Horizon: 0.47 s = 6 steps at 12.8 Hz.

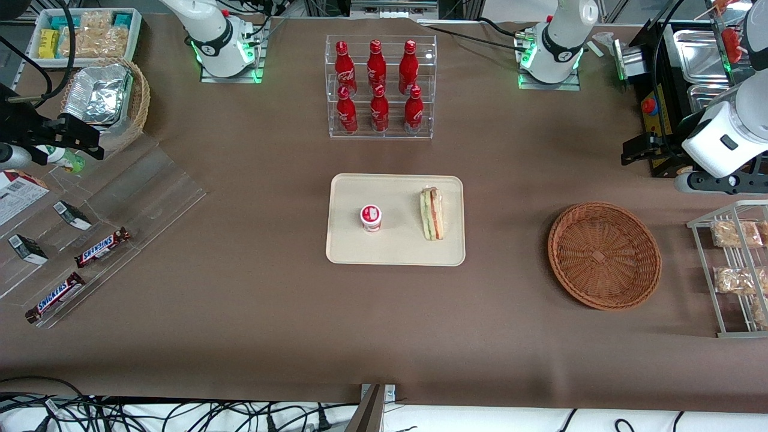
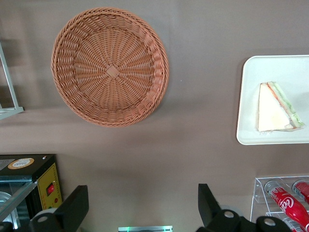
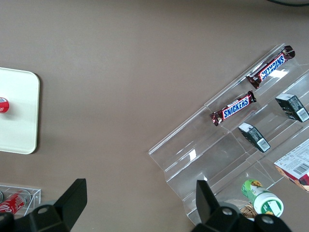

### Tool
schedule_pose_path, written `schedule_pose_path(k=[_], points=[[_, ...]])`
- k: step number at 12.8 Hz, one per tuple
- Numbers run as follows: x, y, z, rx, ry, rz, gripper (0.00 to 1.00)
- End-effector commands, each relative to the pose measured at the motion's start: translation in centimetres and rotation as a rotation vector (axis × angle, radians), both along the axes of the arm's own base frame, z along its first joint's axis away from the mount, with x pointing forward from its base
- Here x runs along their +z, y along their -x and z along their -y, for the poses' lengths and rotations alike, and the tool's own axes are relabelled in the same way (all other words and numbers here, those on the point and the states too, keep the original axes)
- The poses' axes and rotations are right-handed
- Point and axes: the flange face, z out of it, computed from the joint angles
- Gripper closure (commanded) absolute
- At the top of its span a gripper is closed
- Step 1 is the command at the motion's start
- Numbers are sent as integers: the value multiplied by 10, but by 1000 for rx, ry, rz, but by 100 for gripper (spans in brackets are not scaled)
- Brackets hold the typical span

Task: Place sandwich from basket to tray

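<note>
The sandwich, a wrapped wedge with red and green filling, lies on the cream tray, on the tray's side toward the working arm. The reddish-brown wicker basket stands empty on the table between the tray and the working arm's end. My left gripper hangs high above the table, farther from the front camera than the basket. It is open, with only bare tabletop between its fingers.
A small red-lidded cup stands on the tray beside the sandwich. A clear rack of red cola bottles is farther back. A wire rack with snack packets flanks the basket. Acrylic shelves with Snickers bars lie toward the parked arm's end.
</note>
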Motion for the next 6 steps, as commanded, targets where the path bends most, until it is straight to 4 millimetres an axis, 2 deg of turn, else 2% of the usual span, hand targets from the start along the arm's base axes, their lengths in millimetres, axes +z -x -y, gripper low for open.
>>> schedule_pose_path(k=[1,6], points=[[8,1,2,-10,20,6,0],[7,3,1,-9,19,-8,0]])
